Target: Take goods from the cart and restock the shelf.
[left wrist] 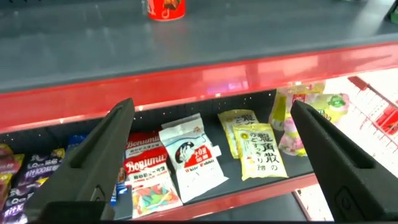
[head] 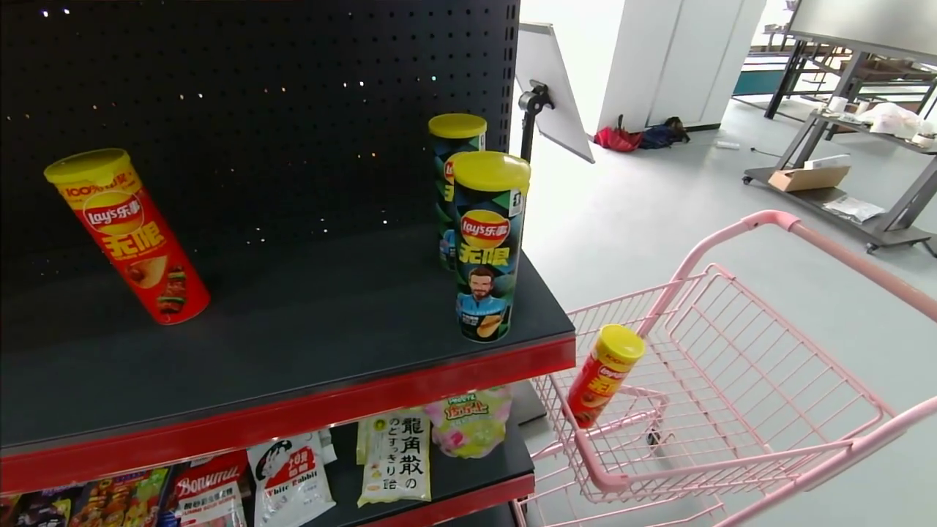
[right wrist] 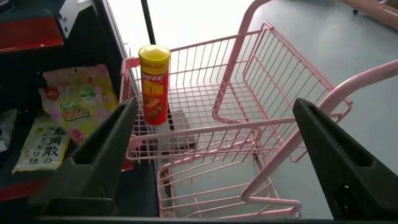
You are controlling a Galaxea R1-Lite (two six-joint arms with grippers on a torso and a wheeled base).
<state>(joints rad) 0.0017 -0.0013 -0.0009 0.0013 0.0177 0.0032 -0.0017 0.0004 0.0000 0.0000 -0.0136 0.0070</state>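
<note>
A red chip can with a yellow lid (head: pixel 605 375) (right wrist: pixel 154 84) stands leaning in the near corner of the pink wire cart (head: pixel 739 395) (right wrist: pixel 261 118). On the upper shelf (head: pixel 293 351) stand another red can (head: pixel 128 234) (left wrist: pixel 165 9) at the left and two dark green cans (head: pixel 485 245), one behind the other (head: pixel 454 146), at the right end. My right gripper (right wrist: pixel 214 162) is held open short of the cart, apart from the can. My left gripper (left wrist: pixel 211 162) is open in front of the lower shelf, below the red shelf edge (left wrist: pixel 205 84).
Snack bags lie on the lower shelf (left wrist: pixel 249 193), among them a white bag (left wrist: pixel 191 155), a yellow-green bag (head: pixel 394 457) and a pastel bag (head: pixel 468 421) (right wrist: pixel 78 99). Black pegboard (head: pixel 256 110) backs the shelf. Metal racks (head: pixel 864 168) stand far right across open floor.
</note>
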